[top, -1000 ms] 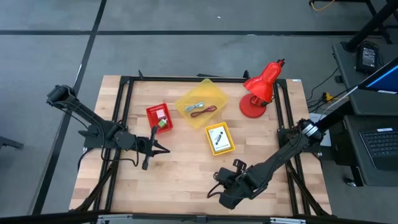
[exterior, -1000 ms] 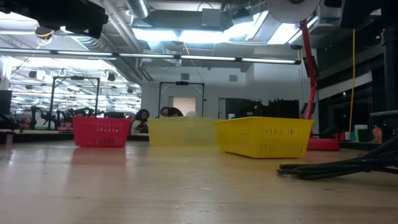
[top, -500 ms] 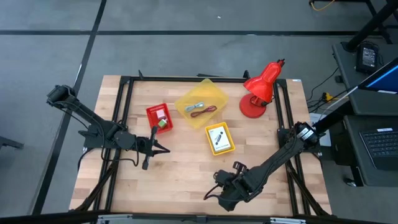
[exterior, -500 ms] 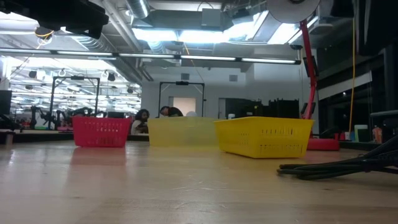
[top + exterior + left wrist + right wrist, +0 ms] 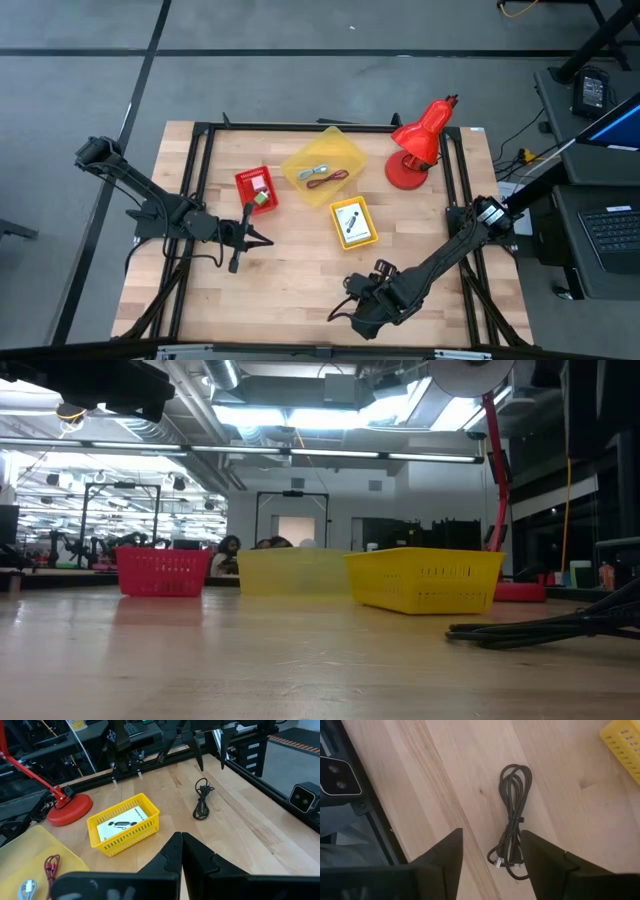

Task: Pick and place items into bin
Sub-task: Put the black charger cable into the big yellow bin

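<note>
A black cord [image 5: 512, 827] lies coiled on the wooden table near its front edge; it also shows in the left wrist view [image 5: 201, 805] and the low view [image 5: 540, 628]. My right gripper [image 5: 492, 870] hangs open above the cord, pointing steeply down, one finger on either side of the cord's near end, clear of it. My left gripper [image 5: 180, 851] waits shut and holds nothing, at the table's left [image 5: 262, 238]. A yellow tray [image 5: 323, 166] holds a dark red cord [image 5: 338, 178]. A small yellow basket [image 5: 353, 222] holds a white card.
A red basket [image 5: 256, 187] with a green object and a white card stands left of the yellow tray. A red desk lamp [image 5: 420, 140] stands at the back right. A black frame [image 5: 300, 127] borders the table. Bare wood lies between the baskets and the front edge.
My right gripper has tipped a little further down over the black cord and has opened. The cord has stayed where it was.
</note>
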Controlling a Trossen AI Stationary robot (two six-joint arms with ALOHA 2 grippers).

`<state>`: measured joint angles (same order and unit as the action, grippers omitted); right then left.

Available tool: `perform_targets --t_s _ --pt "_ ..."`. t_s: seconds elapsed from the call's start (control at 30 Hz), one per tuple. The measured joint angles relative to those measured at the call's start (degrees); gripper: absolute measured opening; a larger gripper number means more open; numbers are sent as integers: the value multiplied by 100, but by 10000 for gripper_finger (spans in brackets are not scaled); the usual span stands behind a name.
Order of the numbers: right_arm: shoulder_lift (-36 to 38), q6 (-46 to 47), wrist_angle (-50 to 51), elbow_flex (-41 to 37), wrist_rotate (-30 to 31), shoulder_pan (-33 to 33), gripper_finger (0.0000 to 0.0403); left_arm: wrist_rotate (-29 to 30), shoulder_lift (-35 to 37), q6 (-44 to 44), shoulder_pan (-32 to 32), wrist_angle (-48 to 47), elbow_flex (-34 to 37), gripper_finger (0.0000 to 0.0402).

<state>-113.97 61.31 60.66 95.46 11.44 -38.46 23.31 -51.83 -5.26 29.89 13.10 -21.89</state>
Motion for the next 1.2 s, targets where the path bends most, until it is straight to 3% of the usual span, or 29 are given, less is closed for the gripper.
perform_targets --t_s 0.27,0.83,1.2 --pt "-231 -29 -24 -2 59 9 182 0 0 0 0 -2 0 3" --pt "-1047 3 78 -4 -516 354 163 -37 0 111 0 -2 0 3" --pt "-1176 41 204 -11 -617 461 161 -42 0 111 0 -9 0 2"
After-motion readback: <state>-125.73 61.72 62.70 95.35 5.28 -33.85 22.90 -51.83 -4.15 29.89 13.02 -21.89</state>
